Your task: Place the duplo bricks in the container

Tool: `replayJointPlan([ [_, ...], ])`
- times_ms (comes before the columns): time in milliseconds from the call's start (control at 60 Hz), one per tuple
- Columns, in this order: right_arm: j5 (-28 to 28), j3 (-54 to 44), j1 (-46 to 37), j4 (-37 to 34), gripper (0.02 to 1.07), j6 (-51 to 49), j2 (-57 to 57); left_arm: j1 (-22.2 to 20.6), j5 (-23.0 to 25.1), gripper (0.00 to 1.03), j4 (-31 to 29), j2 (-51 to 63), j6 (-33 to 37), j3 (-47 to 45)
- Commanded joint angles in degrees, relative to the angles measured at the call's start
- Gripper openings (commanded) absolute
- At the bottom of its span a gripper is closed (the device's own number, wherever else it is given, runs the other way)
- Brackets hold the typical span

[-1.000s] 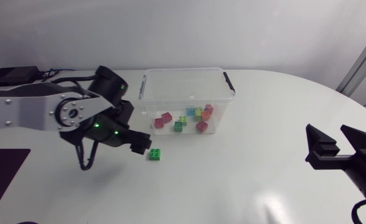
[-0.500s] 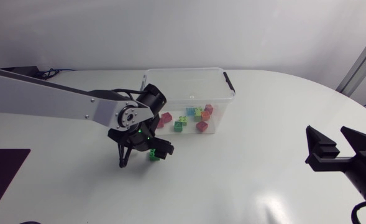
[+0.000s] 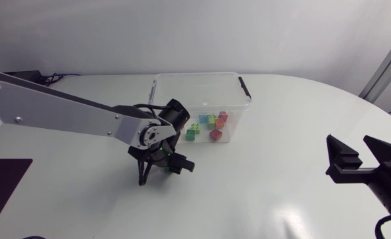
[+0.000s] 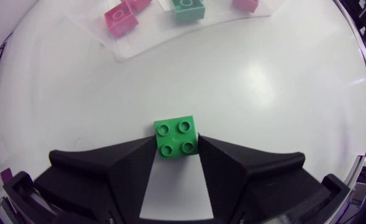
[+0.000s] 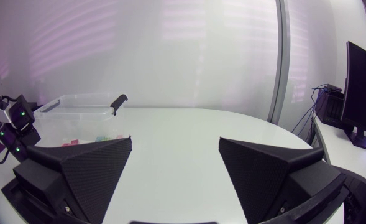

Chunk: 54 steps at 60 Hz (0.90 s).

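Green duplo brick (image 4: 177,138), square, with four round studs in two rows on top, flat on the white table (image 3: 275,126). The left gripper (image 3: 174,166) is down over it, and in the left wrist view the two black wedge fingers (image 4: 133,155) press its opposite sides, so the jaws are closed on it at brick width. Ahead of the fingers, bare white surface runs to the front wall of the clear plastic container (image 3: 196,74), which stands near. The container has a black latch handle (image 3: 245,88) on its end. Inside lie loose bricks: a pink brick (image 4: 120,17), a second green brick (image 4: 187,7), and red, orange and blue ones that cannot be counted. The right gripper (image 5: 176,141) hangs well apart at the table's right edge, its fingers spread wide with nothing between them.
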Motion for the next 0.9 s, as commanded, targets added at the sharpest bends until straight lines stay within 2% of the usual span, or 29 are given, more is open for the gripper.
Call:
replayJointPlan([
  [0,0.4,-1.59,0.15,-0.14,1.03,0.68,-0.43,-0.98,-0.65,0.27,-0.03,1.2,-0.71,-1.77],
  [217,0.4,-1.68,0.15,-0.14,1.03,0.41,-0.79,-0.54,-1.97,0.21,-1.52,-0.56,-0.27,-2.38],
  [300,0.4,-1.68,0.06,-0.14,1.03,0.32,-0.87,-0.63,-2.05,0.21,-1.61,-5.66,0.52,-3.44],
  [450,0.4,-1.76,0.15,-0.14,1.03,0.15,-0.96,-0.89,-2.23,0.21,-5.39,-18.23,2.99,-2.82],
  [633,0.4,-1.85,0.59,0.03,1.03,0.24,-0.96,0.34,-6.62,0.21,-7.76,-27.89,6.85,4.74],
  [717,0.4,-1.85,0.59,0.12,1.03,0.24,-0.96,2.27,-7.06,0.22,-6.45,-27.89,8.08,9.22],
  [883,0.4,-1.85,0.5,-0.06,1.03,0.15,-1.05,4.64,-7.06,0.22,0.85,-23.06,10.02,13.26],
])
